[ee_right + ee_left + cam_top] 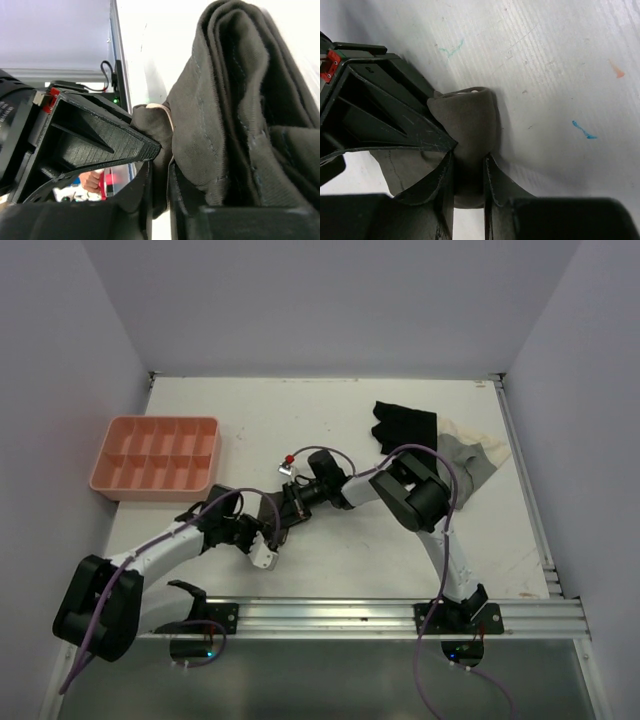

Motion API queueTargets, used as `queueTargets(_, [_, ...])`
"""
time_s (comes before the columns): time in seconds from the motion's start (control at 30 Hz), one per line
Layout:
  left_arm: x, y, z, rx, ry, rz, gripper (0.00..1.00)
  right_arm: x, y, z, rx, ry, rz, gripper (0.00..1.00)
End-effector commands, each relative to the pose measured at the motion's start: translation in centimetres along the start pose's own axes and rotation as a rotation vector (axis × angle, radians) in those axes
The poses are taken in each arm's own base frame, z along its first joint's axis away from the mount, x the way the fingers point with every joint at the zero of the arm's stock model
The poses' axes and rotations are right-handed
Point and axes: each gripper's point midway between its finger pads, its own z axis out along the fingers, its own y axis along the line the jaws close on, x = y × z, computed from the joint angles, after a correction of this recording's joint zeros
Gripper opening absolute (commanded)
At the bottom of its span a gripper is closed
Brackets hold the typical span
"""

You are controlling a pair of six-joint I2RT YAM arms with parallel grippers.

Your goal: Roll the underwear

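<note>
The underwear (274, 512) sits bunched on the white worktop (350, 555), to the right of the pink tray (155, 455) and nearer the arm bases than it, squeezed between the two hands. Up close it is dark brown soft cloth gathered into thick, layered folds with lines of stitching, and a sliver of pale trim shows at the edge of one fold. The left hand (468, 167) is clenched on a rounded lobe of the cloth, which bulges out past its fingertips onto the worktop. The right hand (160, 182) pinches another fold from the opposite side, with the stacked layers rising beside it. The two hands meet almost tip to tip, so from above they and the arms cover most of the garment. Far to the right of the tray lie a black garment (403, 425) and, touching it, a grey-and-cream garment (472, 455). The tray has rows of small compartments.
</note>
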Motion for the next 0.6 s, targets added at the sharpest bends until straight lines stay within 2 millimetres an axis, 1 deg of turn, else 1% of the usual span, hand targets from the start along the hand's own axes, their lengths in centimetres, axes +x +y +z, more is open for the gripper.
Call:
queueTargets(0.0, [0.7,-5.3,0.0,0.259,0.049,-0.157,0.09,4.7,-8.3,-0.6,0.238,-0.006,0.191,0.16])
queueTargets(0.03, [0.6,-5.5,-0.1,0.287,0.047,-0.176,0.06,4.4,-8.0,-0.9,0.245,-0.021,0.182,0.19])
queueTargets(0.07, [0.6,-5.5,-0.2,0.312,0.045,-0.192,0.04,3.8,-7.4,-1.3,0.249,-0.041,0.167,0.26])
queueTargets(0.1, [0.4,-5.4,-0.3,0.342,0.044,-0.227,0.0,3.5,-7.4,-2.2,0.262,-0.068,0.173,0.36])
queueTargets(0.13, [0.3,-5.5,-0.4,0.36,0.041,-0.242,0.0,2.0,-6.0,-3.1,0.265,-0.115,0.138,0.42])
queueTargets(0.17, [0.1,-5.5,-0.4,0.372,0.031,-0.252,0.0,1.3,-5.4,-3.8,0.271,-0.143,0.123,0.43])
queueTargets(0.2, [0.0,-4.9,-0.5,0.372,0.026,-0.26,0.0,0.7,-5.7,-5.3,0.295,-0.186,0.13,0.45])
queueTargets(0.23, [-0.3,-5.5,-0.7,0.409,0.018,-0.286,0.0,-0.2,-5.0,-6.3,0.308,-0.227,0.115,0.5])
queueTargets(0.27, [-0.5,-5.5,-0.7,0.422,0.01,-0.299,0.0,-1.4,-3.6,-7.5,0.324,-0.274,0.07,0.5])
queueTargets(0.3, [-0.7,-5.2,-1.0,0.433,0.01,-0.323,0.0,-2.2,-3.3,-9.1,0.345,-0.314,0.058,0.5])
queueTargets(0.33, [-0.7,-5.4,-0.9,0.455,0.009,-0.346,0.0,-2.8,-2.9,-10.2,0.368,-0.344,0.041,0.49])
queueTargets(0.37, [-0.8,-5.4,-1.0,0.47,0.008,-0.365,0.0,-3.3,-1.9,-11.7,0.418,-0.374,-0.005,0.49])
queueTargets(0.4, [-0.9,-4.9,-1.0,0.484,0.012,-0.408,0.0,-3.6,-1.6,-12.7,0.443,-0.387,-0.028,0.47])
queueTargets(0.43, [-1.0,-4.8,-1.0,0.495,0.013,-0.433,0.0,-3.7,-1.2,-13.5,0.471,-0.398,-0.051,0.46])
queueTargets(0.47, [-1.2,-4.5,-1.0,0.508,0.006,-0.464,0.0,-3.8,0.4,-14.7,0.503,-0.409,-0.132,0.46])
queueTargets(0.5, [-1.3,-4.1,-0.9,0.542,0.004,-0.515,0.0,-3.3,0.8,-15.1,0.515,-0.406,-0.158,0.46])
queueTargets(0.53, [-1.4,-3.9,-0.8,0.564,0.0,-0.554,0.0,-3.0,1.7,-15.5,0.513,-0.41,-0.193,0.46])
queueTargets(0.57, [-1.6,-2.0,-0.6,0.554,-0.019,-0.573,0.0,-2.3,3.1,-16.1,0.514,-0.416,-0.262,0.46])
